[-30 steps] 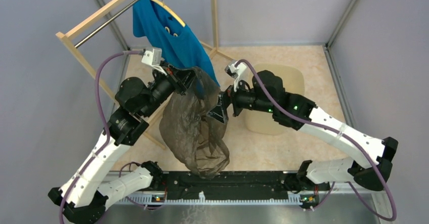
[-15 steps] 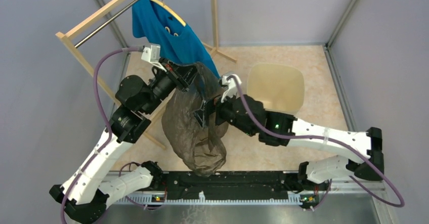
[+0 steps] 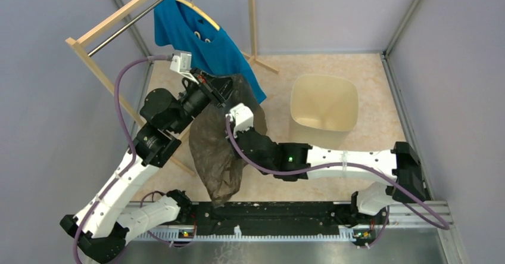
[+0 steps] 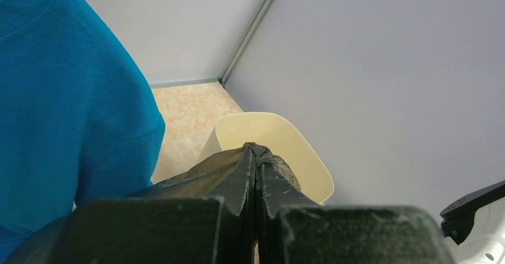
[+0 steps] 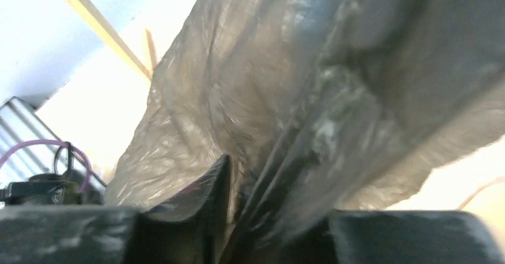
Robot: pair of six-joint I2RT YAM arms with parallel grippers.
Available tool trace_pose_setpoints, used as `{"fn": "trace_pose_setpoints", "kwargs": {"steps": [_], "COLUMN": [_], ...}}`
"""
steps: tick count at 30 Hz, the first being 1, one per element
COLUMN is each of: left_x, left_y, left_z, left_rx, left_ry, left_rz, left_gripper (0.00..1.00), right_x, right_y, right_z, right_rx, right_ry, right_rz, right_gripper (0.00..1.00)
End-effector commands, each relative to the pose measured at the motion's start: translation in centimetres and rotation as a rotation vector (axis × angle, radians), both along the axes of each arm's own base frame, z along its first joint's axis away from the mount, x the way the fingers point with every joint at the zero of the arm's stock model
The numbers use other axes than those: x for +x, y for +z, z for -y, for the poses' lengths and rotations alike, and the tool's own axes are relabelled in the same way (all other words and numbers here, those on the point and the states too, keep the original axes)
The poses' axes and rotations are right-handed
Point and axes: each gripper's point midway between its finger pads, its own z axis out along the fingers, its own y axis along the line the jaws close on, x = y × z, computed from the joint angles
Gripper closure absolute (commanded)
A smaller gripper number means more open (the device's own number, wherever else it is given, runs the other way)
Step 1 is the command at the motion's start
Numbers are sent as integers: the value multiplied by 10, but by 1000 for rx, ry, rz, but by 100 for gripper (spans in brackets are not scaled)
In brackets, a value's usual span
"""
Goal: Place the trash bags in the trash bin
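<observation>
Top external view: the left arm rises from its base at the lower left, bends at the elbow, and reaches up and inward, so the left gripper (image 3: 223,88) sits just in front of the blue shirt (image 3: 208,43) hanging on the wooden rack (image 3: 95,67). Its jaws are pressed together on the gathered top of the trash bag (image 3: 217,151). The left wrist view shows the dark film bunched in a peak between the two fingertips.

The bag hangs below that grip as a long, crumpled, see-through brown drape. Its lower end reaches down towards the arm bases.

The right arm folds sharply at its elbow on the far right. Its forearm lies low and nearly level across the floor (image 3: 369,79), reaching left to the bag's right side at mid-height.

In the right wrist view, folds of the film run between the fingers of the right gripper (image 5: 277,195). The jaws stand partly apart around them, and I cannot tell whether they are pinching the plastic or only enclosing it.

The trash bin (image 3: 321,134) stands upright to the right of the bag and behind the right forearm, apart from both.
</observation>
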Motion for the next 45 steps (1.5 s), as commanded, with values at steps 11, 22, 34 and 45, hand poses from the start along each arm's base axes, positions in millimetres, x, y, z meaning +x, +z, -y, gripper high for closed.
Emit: {"fn": "trace_pose_setpoints", "kwargs": {"steps": [11, 22, 34, 45], "left_x": [-15, -47, -44, -8], "left_y": [0, 45, 45, 25], "left_z": [-25, -78, -37, 41], "left_rx": [67, 49, 99, 162], "left_ry": [60, 212, 33, -208], "left_rz": [89, 262, 280, 260], "left_gripper": [25, 1, 1, 11], "right_x": [-33, -4, 18, 31], "right_y": [123, 251, 237, 210], "right_z": [52, 159, 261, 291], "right_rx": [397, 363, 256, 115], "right_ry": [256, 78, -263, -402], "right_rz": [158, 331, 408, 354], "right_gripper": [100, 100, 100, 100]}}
